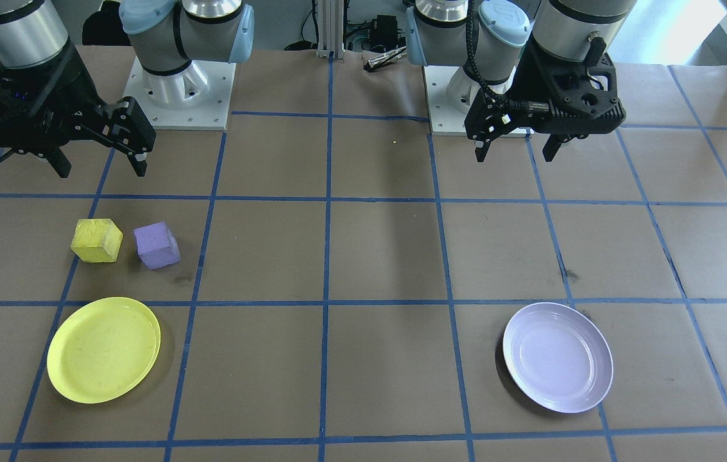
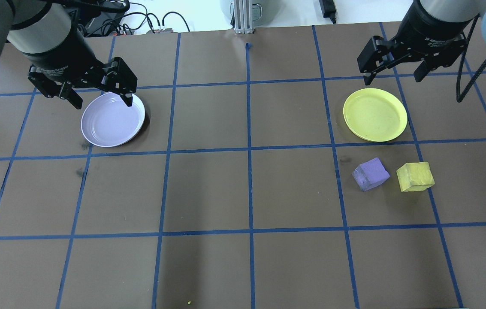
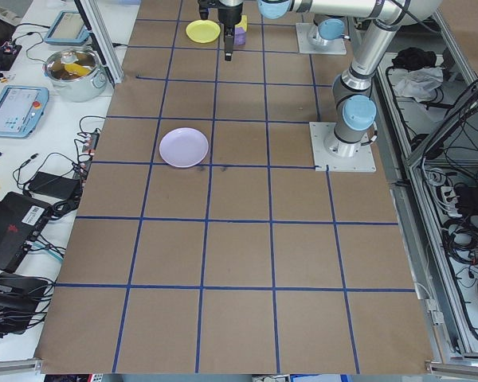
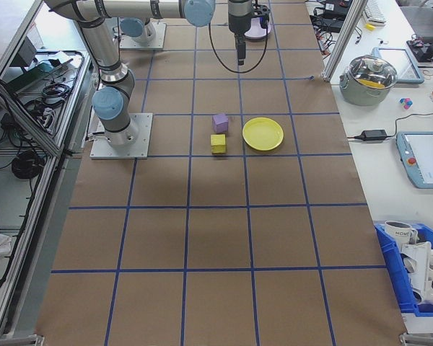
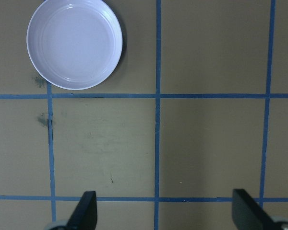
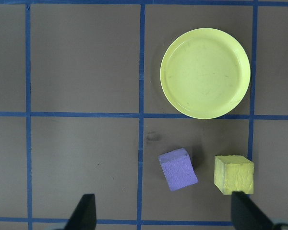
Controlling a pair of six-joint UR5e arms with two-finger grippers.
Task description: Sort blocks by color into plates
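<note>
Sitting side by side, rough yellow cube [image 2: 415, 176], purple cube [image 2: 370, 173], left hand [image 2: 99, 96] and right hand [image 2: 393, 75] both released

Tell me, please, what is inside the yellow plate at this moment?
Nothing is inside the yellow plate; its whole inner surface shows bare. The yellow block and purple block sit on the table beside it, apart from its rim. Nothing covers it.

Brown table, blue grid, cluttered benches at the sides.

I see a brown paper-covered table [image 3: 239, 255] taped into squares with blue lines [image 2: 249, 150]. On the white side bench [image 4: 390, 173] sit a lidded steel pot [image 4: 370, 78], a tablet pendant [image 4: 423, 158] and a blue bin [image 4: 415, 277]; cables [image 3: 462, 231] crowd the opposite edge.
</note>
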